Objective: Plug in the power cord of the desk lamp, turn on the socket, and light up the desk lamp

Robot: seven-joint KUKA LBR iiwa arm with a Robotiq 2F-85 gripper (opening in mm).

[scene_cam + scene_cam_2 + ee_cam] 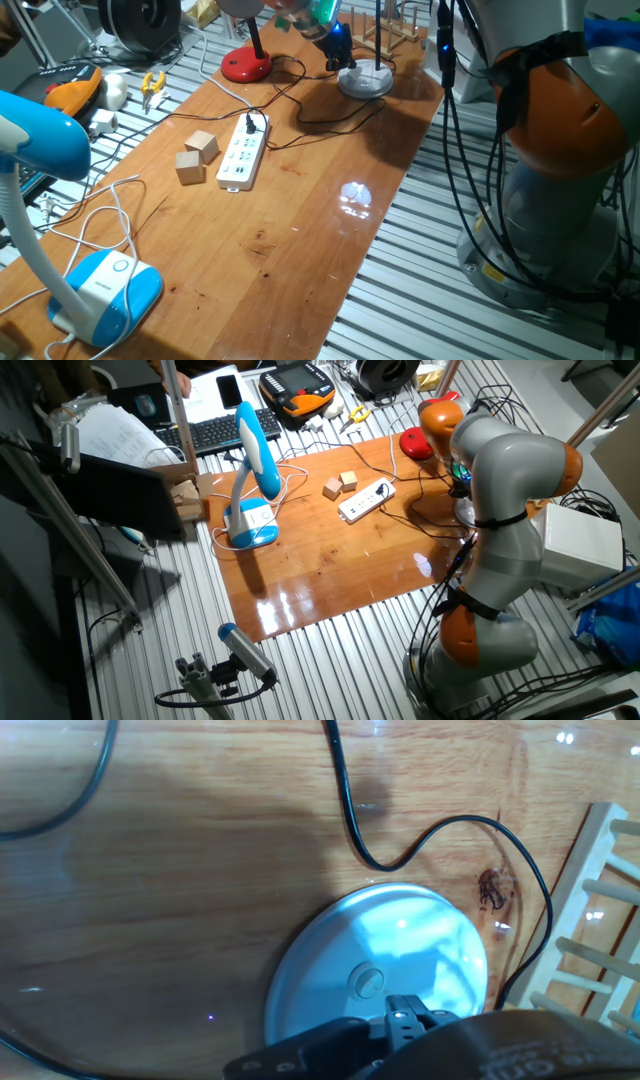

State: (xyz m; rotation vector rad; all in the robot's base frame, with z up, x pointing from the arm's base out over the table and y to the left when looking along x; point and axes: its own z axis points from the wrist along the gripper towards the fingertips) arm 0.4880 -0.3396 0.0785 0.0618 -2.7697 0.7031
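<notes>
- The power cord (330, 118) loops over the wood at upper centre of one fixed view; a black plug sits in the top end of the socket (244, 156).
- The grey round lamp base (380, 970) lies under my gripper (338, 48), near the table's (300, 250) far edge.
- My fingers are shut together.
- Two wooden blocks (196, 157) sit just left of the socket; bare wood spreads below it.

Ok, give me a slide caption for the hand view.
Hand camera looks down on the lamp's round white base, black power cord looping across the wooden table, white rack at right.
</notes>
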